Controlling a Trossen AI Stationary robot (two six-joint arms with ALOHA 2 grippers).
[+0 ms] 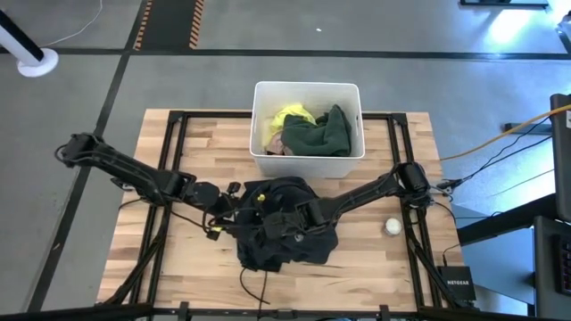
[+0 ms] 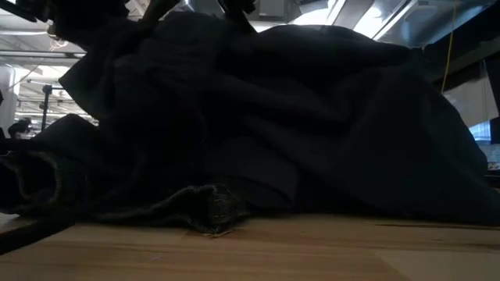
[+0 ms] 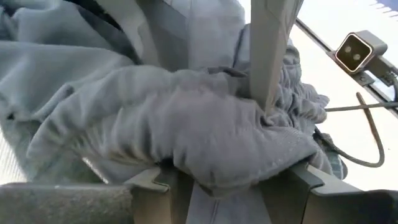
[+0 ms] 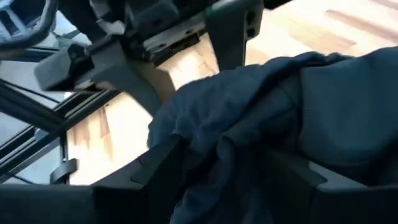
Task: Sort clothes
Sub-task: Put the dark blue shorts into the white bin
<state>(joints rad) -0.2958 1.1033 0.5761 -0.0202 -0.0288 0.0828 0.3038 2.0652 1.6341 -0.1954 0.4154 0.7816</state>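
Both the left tool (image 1: 239, 203) and right tool (image 1: 278, 223) pinch folds of the black garment (image 1: 285, 234).

Garment: a large black heap (image 2: 312, 133) fills nearly the whole low view, crumpled in deep folds.
Hem: a ribbed edge (image 2: 211, 204) curls onto the table at the heap's foot.
Table: pale wood (image 2: 258, 250), touching the fabric's underside.
Arm parts: dark pieces (image 2: 234, 12) at the heap's top; which gripper, cannot tell.
Room: bright ceiling (image 2: 328, 12) behind.
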